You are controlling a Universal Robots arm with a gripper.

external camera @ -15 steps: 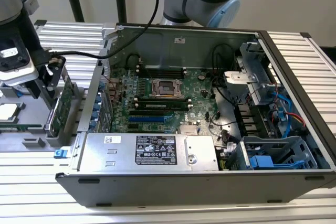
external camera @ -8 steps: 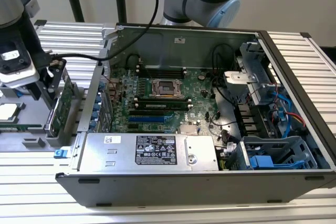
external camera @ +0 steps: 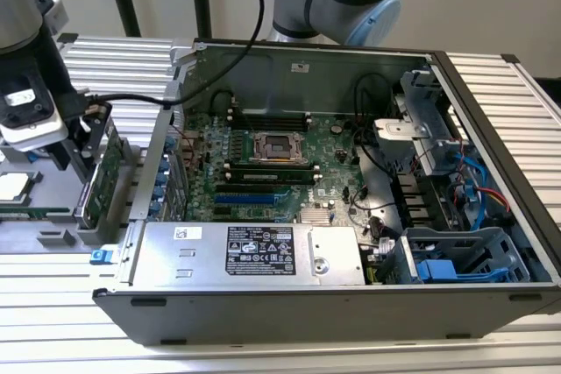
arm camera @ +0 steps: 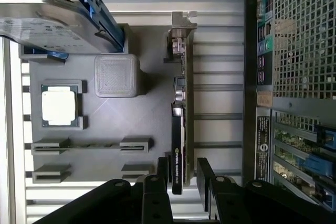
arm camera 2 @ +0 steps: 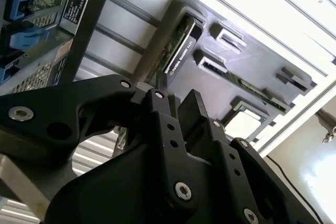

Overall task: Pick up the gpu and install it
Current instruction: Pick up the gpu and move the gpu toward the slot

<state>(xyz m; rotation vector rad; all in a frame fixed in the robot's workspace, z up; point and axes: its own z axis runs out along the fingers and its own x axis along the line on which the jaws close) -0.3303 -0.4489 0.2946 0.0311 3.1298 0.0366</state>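
The gpu [external camera: 103,166] stands on its long edge in a slot of the grey holder tray [external camera: 53,238], at the exterior view's left, beside the open computer case. In the first wrist view its black face and thin edge [arm camera: 178,135] run along the slot, and the second wrist view shows the labelled black face [arm camera 2: 179,51]. My gripper [arm camera: 182,170] is open over the middle part of the card, with one black finger [arm camera: 163,167] on each side of it and a gap on both sides. The same gripper [arm camera 2: 176,95] hovers between the card's two ends.
The open case [external camera: 491,243] holds the large green motherboard [external camera: 272,159] and a grey power supply [external camera: 254,251]. The tray [arm camera: 142,124] also carries a processor chip [arm camera: 59,105], a grey block [arm camera: 116,75] and a hard drive [arm camera: 52,22] with blue rails. Ribbed aluminium table [external camera: 263,356] lies all around.
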